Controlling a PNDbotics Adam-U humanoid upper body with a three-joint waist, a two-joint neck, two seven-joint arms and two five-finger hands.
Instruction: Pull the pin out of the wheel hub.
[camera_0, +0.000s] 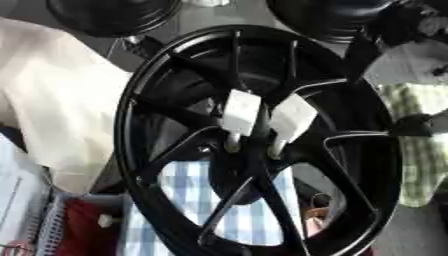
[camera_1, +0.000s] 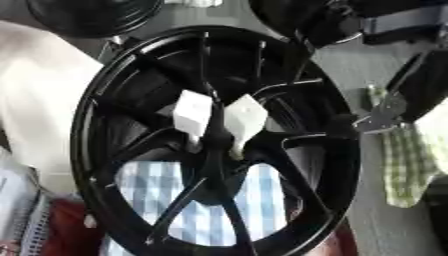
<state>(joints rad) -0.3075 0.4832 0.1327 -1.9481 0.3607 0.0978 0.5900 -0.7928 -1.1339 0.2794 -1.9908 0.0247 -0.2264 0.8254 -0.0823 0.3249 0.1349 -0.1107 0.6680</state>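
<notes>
A big black spoked wheel hub (camera_0: 166, 100) fills both views, standing tilted on its rim. Two white pins with thick, block-like heads stick out of its centre side by side: the left pin (camera_0: 242, 112) and the right pin (camera_0: 291, 120). Their thin stems run down into the hub's middle. My right arm comes in from the upper right, and a black and silver part of my right hand (camera_1: 378, 117) lies against the hub's right rim, well away from the pins. Its fingers are hidden. My left hand shows in neither view.
A blue-and-white checked cloth (camera_0: 188, 190) shows through the lower spokes. A green checked cloth (camera_0: 424, 165) lies to the right and a cream cloth (camera_0: 52, 100) to the left. Two black round objects (camera_0: 114, 15) stand behind the hub. Something red (camera_0: 83, 225) lies at the lower left.
</notes>
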